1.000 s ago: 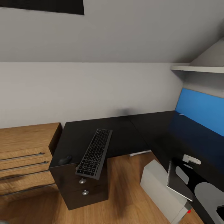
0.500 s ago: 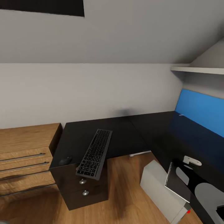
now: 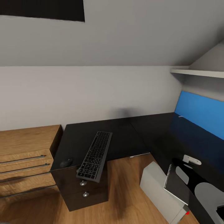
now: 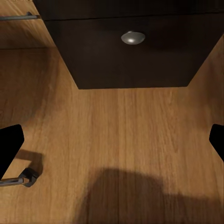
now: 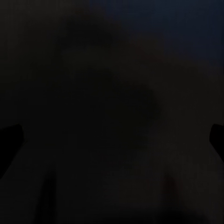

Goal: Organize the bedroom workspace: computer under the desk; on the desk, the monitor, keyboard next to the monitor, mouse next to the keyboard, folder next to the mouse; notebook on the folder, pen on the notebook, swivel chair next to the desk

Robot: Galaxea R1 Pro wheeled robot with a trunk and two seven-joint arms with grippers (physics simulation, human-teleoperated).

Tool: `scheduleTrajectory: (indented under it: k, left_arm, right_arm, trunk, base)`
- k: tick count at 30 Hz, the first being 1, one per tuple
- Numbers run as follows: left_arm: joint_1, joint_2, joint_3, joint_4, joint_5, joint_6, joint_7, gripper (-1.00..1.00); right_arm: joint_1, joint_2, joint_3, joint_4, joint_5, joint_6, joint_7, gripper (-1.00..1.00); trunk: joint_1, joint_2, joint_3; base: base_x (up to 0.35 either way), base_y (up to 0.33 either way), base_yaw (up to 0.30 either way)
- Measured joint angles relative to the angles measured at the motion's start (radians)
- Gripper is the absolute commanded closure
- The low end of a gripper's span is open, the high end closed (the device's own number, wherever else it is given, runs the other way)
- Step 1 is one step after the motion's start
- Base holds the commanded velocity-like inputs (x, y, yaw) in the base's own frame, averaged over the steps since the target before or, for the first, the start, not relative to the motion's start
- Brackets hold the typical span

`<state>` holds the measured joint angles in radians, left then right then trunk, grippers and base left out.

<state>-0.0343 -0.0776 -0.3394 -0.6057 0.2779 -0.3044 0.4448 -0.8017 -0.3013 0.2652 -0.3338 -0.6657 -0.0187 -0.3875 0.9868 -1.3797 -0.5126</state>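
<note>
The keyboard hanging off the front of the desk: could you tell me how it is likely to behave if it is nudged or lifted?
The keyboard is long and slim, so probably stiff and light. Its near end overhangs the edge of the desk above the drawers, so a forward nudge might tip it off. Being flat, it should slide rather than roll, perhaps bumping the mouse beside it.

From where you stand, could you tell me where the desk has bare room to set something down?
The desk is bare between the keyboard and the corner by the blue wall panel, and along that panel's wing. The end over the drawer unit is crowded: the mouse sits beside the keyboard, which overhangs the front edge.
</note>
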Motion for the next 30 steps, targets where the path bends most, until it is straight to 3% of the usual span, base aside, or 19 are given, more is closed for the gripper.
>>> scheduleTrajectory:
  k: [11, 16, 18, 20, 21, 24, 26, 29, 30]
  left_arm:
    - [0.000, 0.000, 0.000, 0.002, 0.000, 0.002, 0.001, -1.00]
    - [0.000, 0.000, 0.000, 0.002, 0.000, 0.002, 0.002, -1.00]
    - [0.000, 0.000, -0.001, 0.002, 0.000, 0.002, 0.002, -1.00]
    - [0.000, 0.000, 0.000, 0.002, 0.000, 0.002, 0.001, -1.00]
    - [0.000, 0.000, -0.001, 0.002, 0.000, 0.002, 0.002, -1.00]
    - [0.000, -0.001, -0.001, 0.002, 0.000, 0.002, 0.001, -1.00]
    - [0.000, -0.001, -0.002, 0.003, 0.000, 0.002, 0.001, -1.00]
    - [0.000, -0.002, -0.005, 0.003, -0.001, 0.002, 0.002, -1.00]
    - [0.000, -0.005, -0.023, 0.003, -0.001, 0.001, 0.005, -1.00]
  right_arm:
    - [0.002, -0.001, 0.001, -0.095, -0.002, 0.005, -0.011, -1.00]
    - [0.028, -0.002, 0.001, -0.279, -0.003, 0.038, -0.152, -1.00]
    - [0.091, -0.002, 0.004, -0.433, -0.007, 0.096, -0.241, -1.00]
    - [0.136, -0.003, 0.005, -0.527, -0.007, 0.131, -0.280, -1.00]
    - [0.202, -0.003, 0.006, -0.663, -0.006, 0.181, -0.325, -1.00]
    - [0.279, -0.002, 0.007, -0.817, -0.006, 0.224, -0.373, -1.00]
    - [0.316, -0.001, 0.010, -0.886, -0.008, 0.243, -0.397, -1.00]
    - [0.332, 0.003, 0.014, -0.906, -0.008, 0.249, -0.404, -1.00]
    - [0.340, 0.025, 0.018, -0.908, -0.009, 0.249, -0.408, -1.00]
  trunk:
    - [-0.042, 0.077, 0.035]
    - [-0.061, 0.112, 0.050]
    - [-0.069, 0.126, 0.056]
    - [-0.077, 0.140, 0.063]
    - [-0.081, 0.147, 0.066]
    - [-0.092, 0.168, 0.075]
    - [-0.100, 0.182, 0.082]
    - [-0.111, 0.203, 0.091]
    - [-0.115, 0.210, 0.094]
  base:
    - [0.000, 0.000, 0.000]
    - [0.000, 0.000, 0.000]
    - [0.000, 0.000, 0.000]
    - [0.000, 0.000, 0.000]
    - [0.000, 0.000, 0.000]
    - [0.000, 0.000, 0.000]
    - [0.000, 0.000, 0.000]
    - [0.000, 0.000, 0.000]
    - [0.000, 0.000, 0.000]
